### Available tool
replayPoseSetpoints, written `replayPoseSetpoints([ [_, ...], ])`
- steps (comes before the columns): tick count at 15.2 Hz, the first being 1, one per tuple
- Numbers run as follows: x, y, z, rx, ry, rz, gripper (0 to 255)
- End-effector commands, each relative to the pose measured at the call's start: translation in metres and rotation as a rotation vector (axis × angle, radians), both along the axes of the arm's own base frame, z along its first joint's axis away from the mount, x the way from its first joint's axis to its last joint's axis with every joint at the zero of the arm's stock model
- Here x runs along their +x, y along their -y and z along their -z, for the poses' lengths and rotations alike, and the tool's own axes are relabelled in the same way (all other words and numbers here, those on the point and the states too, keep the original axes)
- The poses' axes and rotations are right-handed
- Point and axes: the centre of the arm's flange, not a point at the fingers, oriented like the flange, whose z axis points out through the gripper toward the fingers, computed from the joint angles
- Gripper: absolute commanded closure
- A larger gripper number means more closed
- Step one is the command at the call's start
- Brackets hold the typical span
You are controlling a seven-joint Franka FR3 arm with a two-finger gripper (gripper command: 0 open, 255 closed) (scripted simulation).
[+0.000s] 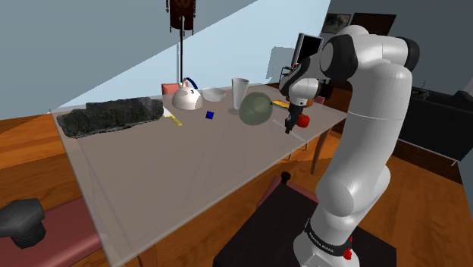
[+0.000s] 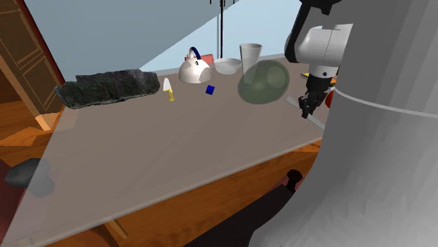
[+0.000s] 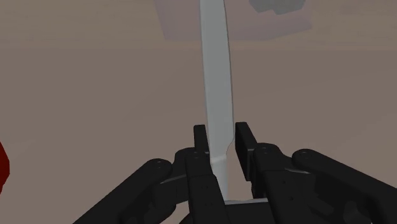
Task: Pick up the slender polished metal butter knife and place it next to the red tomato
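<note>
A slender pale grey butter knife [image 3: 215,83] runs straight out from between my black fingers [image 3: 200,139], which stand open around its narrow handle end. My gripper [image 3: 220,135] is not yet shut on it. In the shoulder view the gripper [image 1: 289,126] points down at the table's far right part, right beside the red tomato [image 1: 304,119]. The second exterior view has the gripper [image 2: 306,110] low over the tabletop, the knife [image 2: 293,104] sticking out on both sides of it, and the tomato [image 2: 328,99] just behind. A sliver of the tomato [image 3: 2,169] sits close beside the gripper.
On the grey table [image 1: 151,178] a translucent green round object [image 1: 255,108] stands close to the gripper. Farther back are a cup [image 1: 240,92], a bowl [image 1: 214,94], a kettle [image 1: 187,96], a blue cube [image 1: 210,115], a yellow-handled utensil [image 1: 173,117] and a dark rough slab [image 1: 114,116].
</note>
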Motion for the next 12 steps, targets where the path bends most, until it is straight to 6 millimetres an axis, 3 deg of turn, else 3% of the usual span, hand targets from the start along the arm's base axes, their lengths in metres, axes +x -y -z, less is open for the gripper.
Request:
replayPoseSetpoints([
  [1,0.0,0.0,0.0,0.0,0.0,0.0,0],
  [6,0.0,0.0,0.0,0.0,0.0,0.0,0],
  [10,0.0,0.001,-0.05,0.0,0.0,0.0,0],
  [12,0.0,0.001,-0.05,0.0,0.0,0.0,0],
])
